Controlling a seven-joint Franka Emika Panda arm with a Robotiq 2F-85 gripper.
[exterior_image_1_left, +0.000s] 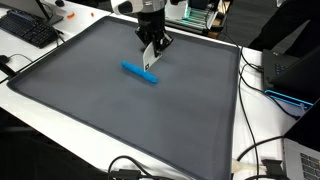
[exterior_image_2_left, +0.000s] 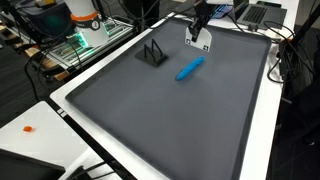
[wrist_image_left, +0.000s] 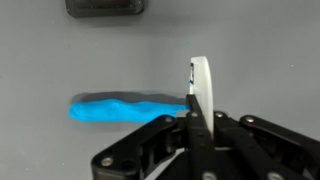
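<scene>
One blue stick (exterior_image_1_left: 140, 72) lay flat on the grey mat (exterior_image_1_left: 100, 120) covering the bench (exterior_image_1_left: 255, 120), in the mat's far half; the same stick (exterior_image_2_left: 190, 68) showed in both exterior views. Jaws clenched, a thin white plate gripped between them. Wrist view: the closed fingertips (wrist_image_left: 200, 85) stood at the right end of the stick (wrist_image_left: 125, 108); contact or a slight gap could not be told. In an exterior view the jaws hung just beyond the stick, on its far side. One black stand (exterior_image_2_left: 152, 52) sat on the mat left of the stick, apart from it. A keyboard (exterior_image_1_left: 30, 30) lay off the mat, far left.
</scene>
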